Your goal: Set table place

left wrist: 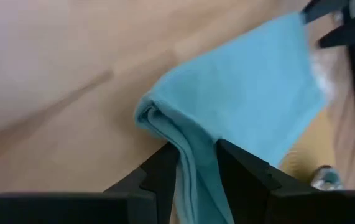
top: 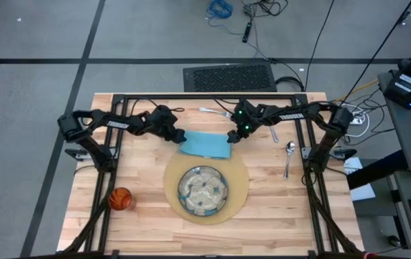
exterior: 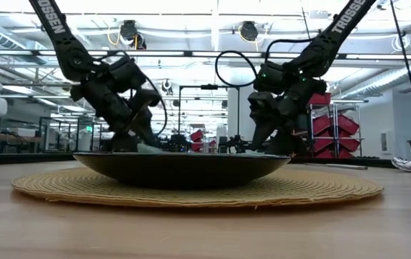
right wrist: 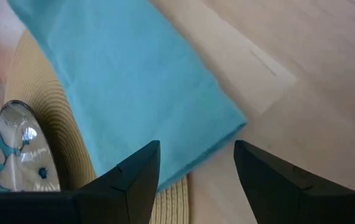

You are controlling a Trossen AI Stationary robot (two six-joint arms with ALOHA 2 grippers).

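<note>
A: Item one, left pincer [left wrist: 193, 165]. State?

B: Clamped on a folded edge of the light-blue napkin [left wrist: 239, 106], cloth bunched between the two dark fingers. In the high view it sits just left of centre, at the napkin's left end.

A: Item two, right pincer [right wrist: 196, 165].

B: Fingers spread, holding nothing. It hovers over the napkin's opposite corner, the cloth edge lying between the fingers but not visibly pinched. High view: just right of centre, upper half.

A: Purpose of that pairing?

B: Likely one end held while the other is taken up, so the cloth can be moved or straightened flat. A judgement only.

A: Napkin location.

B: Upper centre of the high view, on the desk [top: 277, 208], its lower edge overlapping the top rim of the round mat [top: 241, 188].

A: Next outward.

B: Patterned plate [top: 202, 191], centred on the mat, centre-lower frame. Fork [top: 214, 111] above the napkin near the desk's far edge. Spoon [top: 288, 157] at right of frame, with another utensil [top: 274, 132], probably the knife, just above it under the right arm. Orange cup [top: 121, 198] lower left, well apart from the mat.

A: Status of place setting?

B: Mat and plate appear set; napkin in hand; cutlery and cup still scattered.
</note>
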